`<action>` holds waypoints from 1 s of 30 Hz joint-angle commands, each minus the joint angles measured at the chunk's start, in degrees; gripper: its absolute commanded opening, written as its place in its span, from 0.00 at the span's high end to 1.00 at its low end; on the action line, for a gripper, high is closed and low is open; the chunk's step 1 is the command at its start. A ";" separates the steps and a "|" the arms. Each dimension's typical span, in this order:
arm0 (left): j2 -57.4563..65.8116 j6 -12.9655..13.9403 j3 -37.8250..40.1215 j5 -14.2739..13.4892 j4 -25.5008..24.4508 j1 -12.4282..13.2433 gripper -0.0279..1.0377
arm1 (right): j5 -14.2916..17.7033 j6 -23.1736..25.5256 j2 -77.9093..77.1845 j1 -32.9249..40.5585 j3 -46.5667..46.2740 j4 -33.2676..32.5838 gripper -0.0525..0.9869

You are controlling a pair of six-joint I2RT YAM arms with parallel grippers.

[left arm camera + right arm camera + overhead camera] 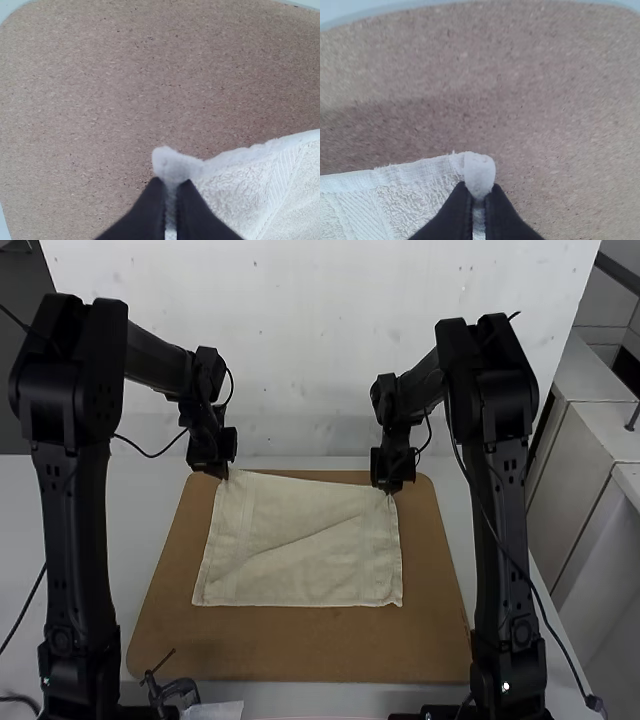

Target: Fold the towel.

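Towel (300, 565): pale cream cloth, spread on the brown board (300, 652), roughly 4-sided, its near edge nearly straight.
Far edge: runs between my 2 grippers, sloping slightly from the far left corner to the far right corner.
Crease: 1 long diagonal line, from near the near left corner up toward the far right.
My left gripper (222, 472): closed on the towel's far left corner; in the left wrist view, a little tuft of cloth pokes out past the dark fingertips (171, 185).
My right gripper (388, 488): pinching the far right corner; in the right wrist view, a rounded nub of cloth stands out beyond the dark fingertips (479, 192).
Border: a smooth woven band beside the looped terry, seen in both wrist views.
Board: rounded corners, bare around the towel's near, left and right sides, lying on a pale table (130, 540).
Board's near left edge: a small dark metal clamp (178, 690) sits there.
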 commanded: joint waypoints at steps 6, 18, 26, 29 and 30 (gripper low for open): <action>-4.96 -2.75 -0.90 -1.68 -0.11 1.43 0.95 | 2.22 -0.08 -9.66 -0.78 2.49 1.47 0.93; -14.19 -2.14 -14.26 -1.68 0.25 -2.70 0.96 | 0.90 -0.87 -18.53 -0.08 -12.36 4.98 0.93; -22.89 -2.58 -24.46 -1.68 0.68 -6.48 0.96 | 0.28 -2.54 -25.92 1.24 -23.61 6.48 0.93; -25.44 -2.66 -27.36 -1.76 0.86 -6.31 0.96 | 0.19 -3.42 -29.17 1.94 -27.74 6.91 0.93; -26.32 -2.66 -28.33 -1.76 0.86 -6.04 0.95 | 0.11 -3.77 -30.66 2.29 -29.24 7.35 0.93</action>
